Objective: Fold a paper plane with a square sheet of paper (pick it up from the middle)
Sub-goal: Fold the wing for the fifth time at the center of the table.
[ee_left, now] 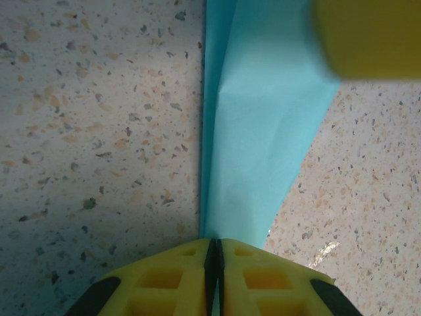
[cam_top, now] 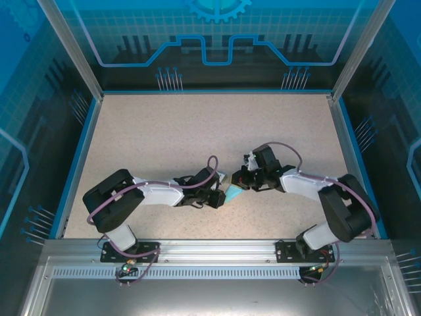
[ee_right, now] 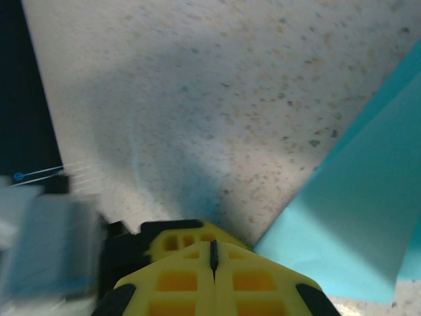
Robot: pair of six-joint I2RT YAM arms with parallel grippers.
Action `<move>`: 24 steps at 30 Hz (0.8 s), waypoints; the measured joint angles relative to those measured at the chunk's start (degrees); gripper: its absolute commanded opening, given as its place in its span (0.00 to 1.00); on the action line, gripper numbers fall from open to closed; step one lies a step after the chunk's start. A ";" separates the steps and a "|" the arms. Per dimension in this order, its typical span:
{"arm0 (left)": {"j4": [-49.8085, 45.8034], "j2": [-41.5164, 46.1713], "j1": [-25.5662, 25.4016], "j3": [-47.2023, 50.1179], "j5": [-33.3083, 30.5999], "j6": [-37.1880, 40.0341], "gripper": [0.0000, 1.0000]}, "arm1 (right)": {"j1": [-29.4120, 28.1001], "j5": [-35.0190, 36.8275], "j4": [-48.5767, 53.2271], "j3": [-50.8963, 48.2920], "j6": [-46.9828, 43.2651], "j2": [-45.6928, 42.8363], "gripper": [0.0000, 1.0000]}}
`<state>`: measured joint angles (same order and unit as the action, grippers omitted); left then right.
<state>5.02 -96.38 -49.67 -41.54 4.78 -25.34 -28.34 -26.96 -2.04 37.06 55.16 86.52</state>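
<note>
The sheet of paper, already folded, is pinched between the arms by the left gripper. The right gripper is pressed together just beside it. Being light, limp and easily creased, it is best gripped along folded edges.

Top external: fixed high, behind arm bases, tilted down and forward; takes in whole speckled table, bases at bottom edge.
Left wrist: very close above table, looks out past left gripper at bottom edge, along light-blue paper.
Right wrist: equally low and close, right gripper at bottom edge, paper at right.
Shared by all three: paper patch at table's near middle.
</note>
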 measured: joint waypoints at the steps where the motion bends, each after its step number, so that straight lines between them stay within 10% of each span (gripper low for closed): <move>1: 0.00 0.00 0.00 0.00 0.00 0.00 0.13 | -0.15 0.13 -1.03 -0.13 0.66 1.20 0.01; 24: 0.24 -0.04 -0.22 0.11 -0.02 0.00 0.13 | -0.48 7.04 -1.88 1.86 -0.55 9.16 0.00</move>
<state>5.26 -96.42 -49.89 -41.43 4.75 -25.34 -28.82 -19.92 -3.92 38.92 54.61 95.68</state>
